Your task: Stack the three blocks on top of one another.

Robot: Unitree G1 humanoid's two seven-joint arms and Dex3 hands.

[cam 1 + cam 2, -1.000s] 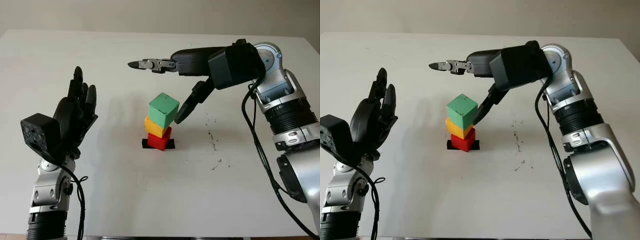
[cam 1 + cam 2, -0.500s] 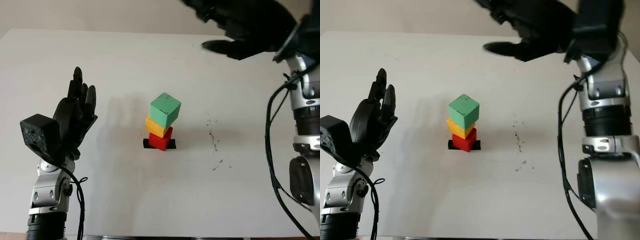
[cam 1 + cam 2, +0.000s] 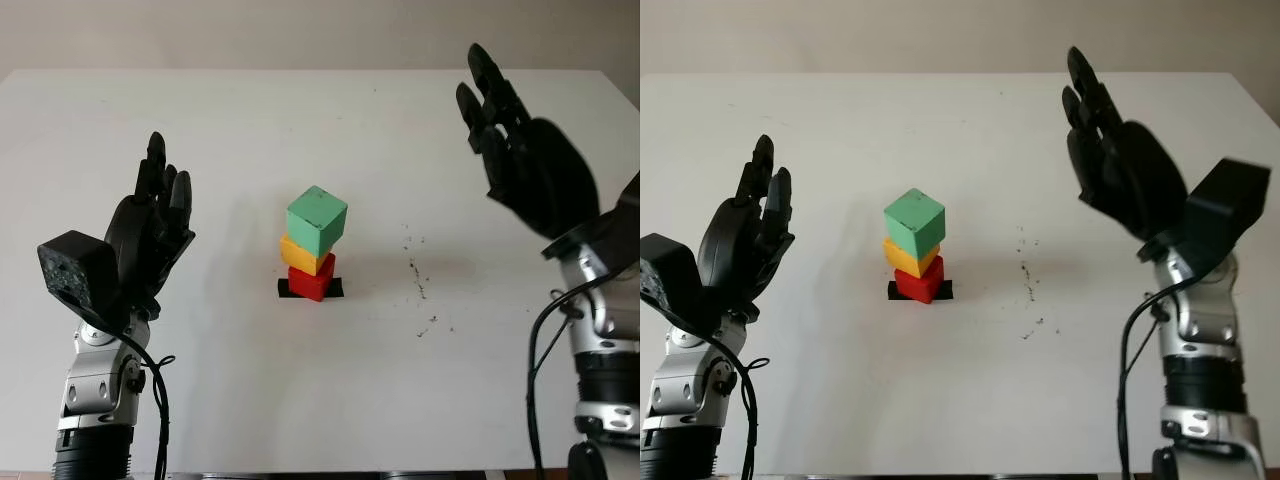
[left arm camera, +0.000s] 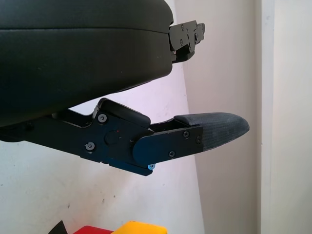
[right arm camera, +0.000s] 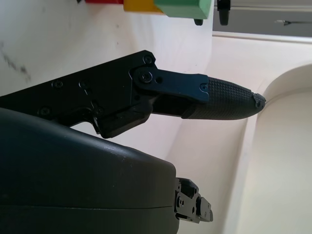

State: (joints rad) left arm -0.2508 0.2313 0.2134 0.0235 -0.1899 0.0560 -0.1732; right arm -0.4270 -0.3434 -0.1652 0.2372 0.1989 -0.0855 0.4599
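Green block (image 3: 317,221) tops the yellow block (image 3: 306,255) and red block (image 3: 311,283) (a stack), midway between the empty, open left hand (image 3: 150,232) and right hand (image 3: 520,160), both raised well apart.

My left hand (image 3: 150,235) is matte black, with a boxy, rough-textured black block fixed at the wrist. Below it my forearm (image 3: 97,405) is silver metal in ringed segments, ending in a ribbed black collar, and a thin black cable (image 3: 155,395) loops down beside it. My right hand (image 3: 525,160) is the same black, with a broad, smooth, rounded shell and a square black block at the wrist. Its forearm (image 3: 603,375) is also silver with black bands, and has its own black cable (image 3: 535,385) hanging alongside. Up close, my fingers (image 4: 214,131) have finely dotted, rubbery tips, and the hinged links behind them are fastened with small screws (image 4: 101,118).
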